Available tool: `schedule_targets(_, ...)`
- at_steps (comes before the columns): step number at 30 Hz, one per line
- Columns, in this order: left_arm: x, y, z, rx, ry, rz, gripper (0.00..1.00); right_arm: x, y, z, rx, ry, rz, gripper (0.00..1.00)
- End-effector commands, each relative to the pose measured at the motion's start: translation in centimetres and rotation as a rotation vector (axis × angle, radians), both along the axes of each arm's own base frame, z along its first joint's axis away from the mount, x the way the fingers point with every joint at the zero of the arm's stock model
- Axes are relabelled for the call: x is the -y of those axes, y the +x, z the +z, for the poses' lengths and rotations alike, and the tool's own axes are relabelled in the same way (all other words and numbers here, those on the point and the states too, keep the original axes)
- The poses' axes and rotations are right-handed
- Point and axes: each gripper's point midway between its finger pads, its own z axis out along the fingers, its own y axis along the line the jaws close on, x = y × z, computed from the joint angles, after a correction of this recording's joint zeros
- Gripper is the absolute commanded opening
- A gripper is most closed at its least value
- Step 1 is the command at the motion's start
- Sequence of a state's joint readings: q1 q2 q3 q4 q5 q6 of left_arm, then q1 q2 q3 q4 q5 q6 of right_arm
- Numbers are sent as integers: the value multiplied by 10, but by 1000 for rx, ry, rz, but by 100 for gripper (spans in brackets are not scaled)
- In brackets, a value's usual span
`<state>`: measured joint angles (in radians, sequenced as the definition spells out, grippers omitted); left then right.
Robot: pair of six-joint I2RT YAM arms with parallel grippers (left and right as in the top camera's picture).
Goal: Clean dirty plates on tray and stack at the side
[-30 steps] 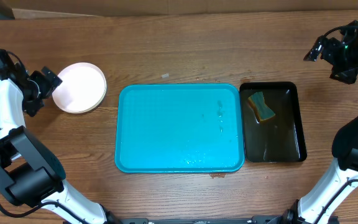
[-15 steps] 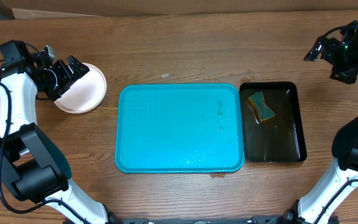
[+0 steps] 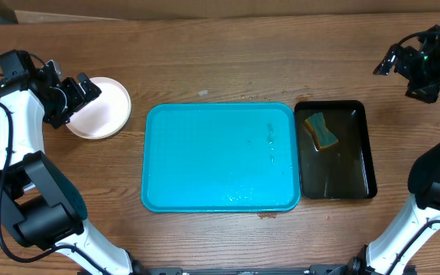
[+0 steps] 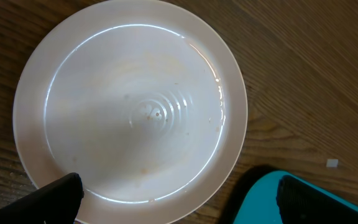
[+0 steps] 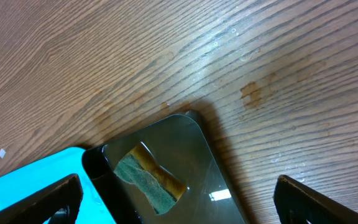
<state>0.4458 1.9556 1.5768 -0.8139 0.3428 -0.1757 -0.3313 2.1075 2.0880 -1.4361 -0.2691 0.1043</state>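
1. While the left gripper (image 3: 82,90) is hanging over the left rim of the plates (image 3: 107,108), its jaws are standing wide apart and aren't gripping anything. Can't tell if a finger is brushing the rim.
2. Those plates are sitting stacked on the wooden table (image 3: 228,61), just left of the turquoise tray (image 3: 220,156) and not touching it. The top one is looking white and glossy in the left wrist view, but I can't really count the stack.
3. The turquoise tray is lying flat mid-table, its long side running left to right, with a few little wet-looking glints on it.
4. Just beside its right edge, a narrower black tray (image 3: 346,172) is sitting with a green-and-yellow sponge (image 3: 321,130) lying in its upper left corner.
5. Far right, the right gripper (image 3: 386,64) is hovering above bare wood, up beyond the black tray, jaws spread wide and holding nothing.
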Motion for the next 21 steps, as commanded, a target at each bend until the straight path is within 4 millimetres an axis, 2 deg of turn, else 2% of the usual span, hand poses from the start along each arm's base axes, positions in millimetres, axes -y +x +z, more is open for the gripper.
schedule_targets(1,-4,-2,-4,-8,23,-11,100,1,1,11,27,-16,0,100)
schedule_targets(4,-4,-2,-4,-8,23,-11,100,-3,1,19,47,-22,9,100)
schedule_targets(6,-4,-2,-4,-8,23,-11,100,-9,-1,36,88,-35,19,100)
schedule_targets(8,-4,-2,-4,-8,23,-11,100,-18,-3,63,155,-56,38,100)
schedule_targets(13,-4,-2,-4,-8,23,-11,100,-53,-28,155,397,-120,102,100)
schedule_targets(14,-4,-2,-4,-8,23,-11,100,-63,-38,178,460,-133,118,100)
schedule_targets(17,-4,-2,-4,-8,23,-11,100,-88,-73,231,607,-157,164,100)
schedule_targets(21,-4,-2,-4,-8,23,-11,100,-127,-137,293,815,-167,252,100)
